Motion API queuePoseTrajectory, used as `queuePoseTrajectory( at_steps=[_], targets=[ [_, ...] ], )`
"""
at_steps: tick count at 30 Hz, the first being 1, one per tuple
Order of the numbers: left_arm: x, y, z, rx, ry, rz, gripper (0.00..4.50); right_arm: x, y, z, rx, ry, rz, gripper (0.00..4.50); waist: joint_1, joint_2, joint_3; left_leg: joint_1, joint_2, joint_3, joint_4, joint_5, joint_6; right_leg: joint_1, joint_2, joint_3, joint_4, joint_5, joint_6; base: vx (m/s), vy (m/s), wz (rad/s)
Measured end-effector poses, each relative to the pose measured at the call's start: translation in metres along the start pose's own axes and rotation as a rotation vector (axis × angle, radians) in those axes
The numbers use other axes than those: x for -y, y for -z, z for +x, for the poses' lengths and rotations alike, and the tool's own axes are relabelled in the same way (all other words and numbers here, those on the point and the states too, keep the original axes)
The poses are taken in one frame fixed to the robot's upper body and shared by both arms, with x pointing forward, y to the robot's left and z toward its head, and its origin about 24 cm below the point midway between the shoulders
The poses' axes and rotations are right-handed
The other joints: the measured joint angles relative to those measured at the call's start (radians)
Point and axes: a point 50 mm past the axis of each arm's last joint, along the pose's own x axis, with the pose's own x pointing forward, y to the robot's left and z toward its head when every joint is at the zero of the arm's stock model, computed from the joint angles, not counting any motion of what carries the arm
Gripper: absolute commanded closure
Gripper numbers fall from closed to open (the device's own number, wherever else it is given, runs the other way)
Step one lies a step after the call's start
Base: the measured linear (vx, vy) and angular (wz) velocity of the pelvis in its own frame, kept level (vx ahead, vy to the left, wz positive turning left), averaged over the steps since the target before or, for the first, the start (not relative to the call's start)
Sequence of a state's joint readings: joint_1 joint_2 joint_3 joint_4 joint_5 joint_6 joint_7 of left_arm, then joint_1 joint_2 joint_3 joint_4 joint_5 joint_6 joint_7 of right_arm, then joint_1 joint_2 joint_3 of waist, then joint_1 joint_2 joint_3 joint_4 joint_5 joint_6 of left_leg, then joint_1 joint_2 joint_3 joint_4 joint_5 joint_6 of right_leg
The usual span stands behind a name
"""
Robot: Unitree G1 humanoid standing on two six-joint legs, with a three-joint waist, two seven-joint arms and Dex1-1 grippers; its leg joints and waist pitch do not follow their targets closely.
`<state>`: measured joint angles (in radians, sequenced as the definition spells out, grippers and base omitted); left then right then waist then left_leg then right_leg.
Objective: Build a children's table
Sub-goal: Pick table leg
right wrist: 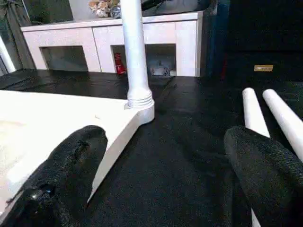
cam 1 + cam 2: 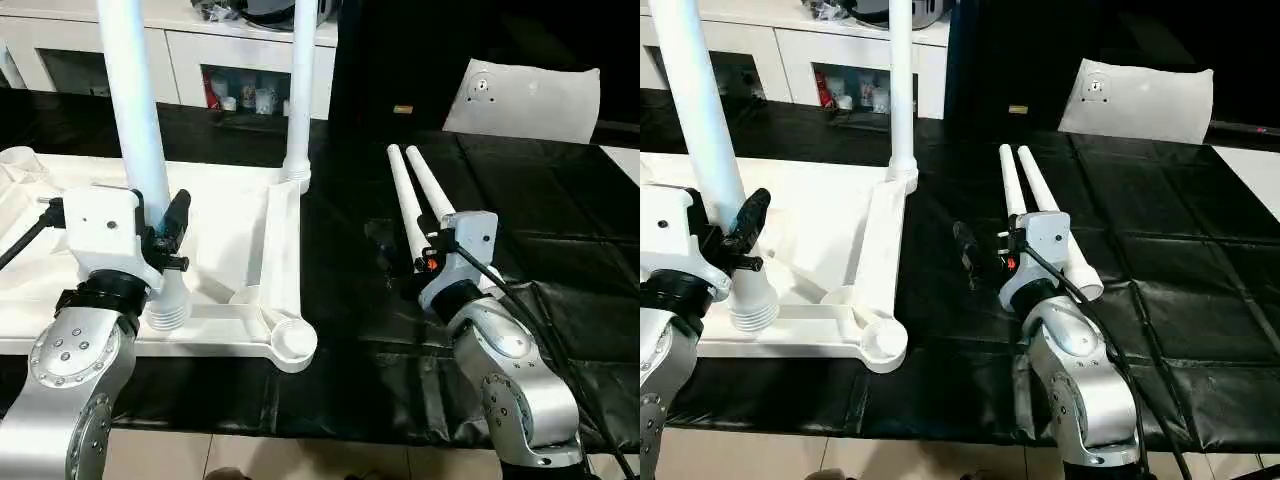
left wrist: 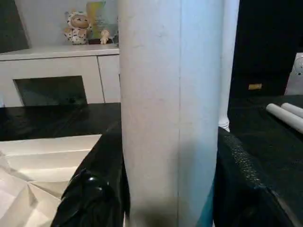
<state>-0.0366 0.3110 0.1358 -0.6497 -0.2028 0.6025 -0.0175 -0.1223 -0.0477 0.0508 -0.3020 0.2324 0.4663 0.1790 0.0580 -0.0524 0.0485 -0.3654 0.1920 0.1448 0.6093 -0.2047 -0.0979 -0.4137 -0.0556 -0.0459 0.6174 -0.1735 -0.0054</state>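
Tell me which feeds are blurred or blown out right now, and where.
Left wrist view: the held leg is very close but its seam and faint scuffs still show, and the gripper fingers beside it are blurred. Right wrist view: both fingers are out of focus, while the standing leg is sharp. Left eye view: the tabletop is near washed out, though the black mat shows only mild sheen.

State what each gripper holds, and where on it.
Left gripper clamps a table leg just above its ribbed lower end. Right gripper is open, holding nothing.
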Motion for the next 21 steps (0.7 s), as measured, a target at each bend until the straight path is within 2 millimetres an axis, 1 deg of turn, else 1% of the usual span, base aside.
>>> queuePoseTrajectory(
  at_steps=[21],
  targets=[
    [0.0,0.0,0.0,0.0,0.0,0.0,2.64,0.0,0.0,0.0,0.0,0.0,0.0,0.13,0.0,0.0,0.0,0.0,0.0,0.0,0.0,0.0,0.0,0.0,0.0,0.0,0.0,0.0,0.0,0.0,0.0,0.0]
  ],
)
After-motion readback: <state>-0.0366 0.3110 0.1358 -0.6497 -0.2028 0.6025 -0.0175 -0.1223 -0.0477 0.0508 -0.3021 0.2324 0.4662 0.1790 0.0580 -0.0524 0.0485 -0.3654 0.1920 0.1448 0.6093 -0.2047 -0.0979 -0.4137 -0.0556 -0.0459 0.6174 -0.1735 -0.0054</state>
